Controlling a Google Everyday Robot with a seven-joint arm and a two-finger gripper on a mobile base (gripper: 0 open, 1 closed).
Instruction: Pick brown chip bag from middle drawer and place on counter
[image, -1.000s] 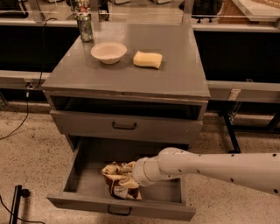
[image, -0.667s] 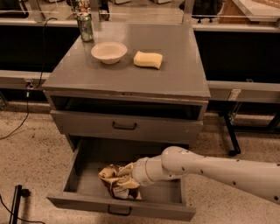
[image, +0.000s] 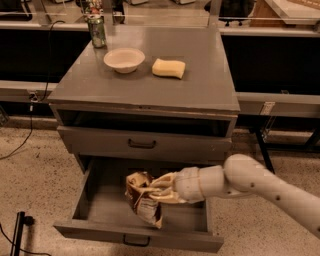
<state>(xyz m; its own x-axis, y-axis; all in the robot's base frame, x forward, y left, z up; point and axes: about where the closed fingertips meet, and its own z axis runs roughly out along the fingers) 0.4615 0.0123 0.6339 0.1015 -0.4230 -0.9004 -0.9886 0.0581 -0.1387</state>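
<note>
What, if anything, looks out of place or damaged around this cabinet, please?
Only the brown chip bag: it is crumpled and hangs askew from the pincer, which is shut on its top over the open middle drawer. The white bowl and yellow sponge sit tidily on the counter.

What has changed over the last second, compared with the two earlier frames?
The gripper, shut on the brown chip bag, has drawn back to the right and up over the open middle drawer. The bag lay crumpled low before and now hangs taller from it. Nothing was let go. The white bowl, yellow sponge and can on the counter stayed put.
</note>
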